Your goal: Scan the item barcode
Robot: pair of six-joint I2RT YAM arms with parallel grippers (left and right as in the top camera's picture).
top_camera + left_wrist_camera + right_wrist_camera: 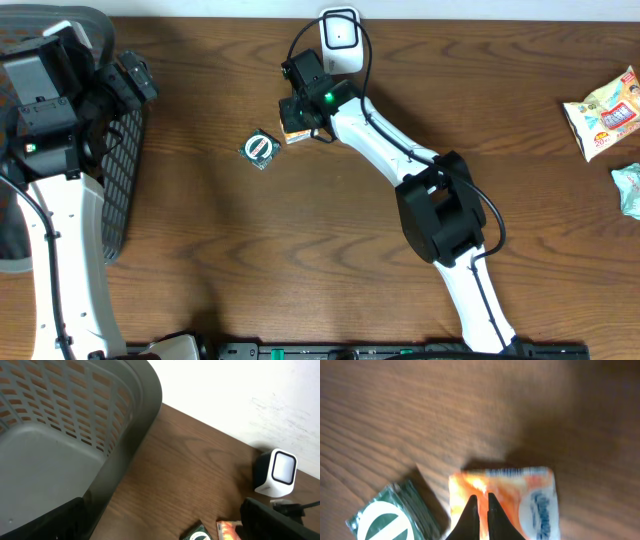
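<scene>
An orange snack packet (294, 132) (530, 490) lies flat on the wooden table, just below the white barcode scanner (340, 40) (276, 472). My right gripper (300, 112) (482, 502) points down onto the packet's middle, its two black fingers pressed together with a pinch of orange wrapper between them. In the left wrist view only a corner of the orange packet (226, 531) shows at the bottom edge. My left gripper (135, 80) (160, 532) hangs wide open and empty over the basket's rim at the far left.
A green round-logo packet (261, 148) (387, 517) (197, 535) lies just left of the orange one. A grey mesh basket (120, 170) (50, 460) stands at the left. Two more snack packets (605, 110) (630, 190) lie at the right edge.
</scene>
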